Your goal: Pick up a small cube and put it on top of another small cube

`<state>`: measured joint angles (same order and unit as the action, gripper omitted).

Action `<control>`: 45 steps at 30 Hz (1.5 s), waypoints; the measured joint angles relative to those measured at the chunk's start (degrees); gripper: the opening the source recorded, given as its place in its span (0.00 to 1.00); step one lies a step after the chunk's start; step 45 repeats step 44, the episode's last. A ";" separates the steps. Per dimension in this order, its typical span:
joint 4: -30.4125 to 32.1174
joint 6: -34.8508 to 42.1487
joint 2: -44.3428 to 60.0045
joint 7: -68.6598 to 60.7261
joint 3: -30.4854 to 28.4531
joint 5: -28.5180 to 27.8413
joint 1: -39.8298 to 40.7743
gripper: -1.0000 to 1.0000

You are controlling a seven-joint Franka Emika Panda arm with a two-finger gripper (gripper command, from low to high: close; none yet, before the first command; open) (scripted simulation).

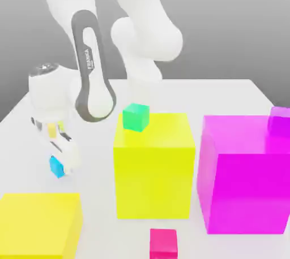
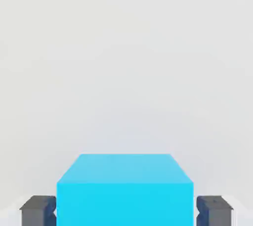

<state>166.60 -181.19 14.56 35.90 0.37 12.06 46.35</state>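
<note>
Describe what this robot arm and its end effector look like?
The arm is glossy white with fat rounded segments, plus a dark grey looped band with small lettering. The end effector hangs from a white wrist block with a grey cap; the hand view shows dark grey fingertips.

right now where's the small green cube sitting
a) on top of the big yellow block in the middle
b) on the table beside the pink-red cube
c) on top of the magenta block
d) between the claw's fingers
a: the small green cube rests on the back corner of the big yellow block, toward the exterior view's left, while the claw is down at the cyan cube.
</note>
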 joint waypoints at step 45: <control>-27.76 25.75 2.32 38.41 9.22 -18.76 -40.11 1.00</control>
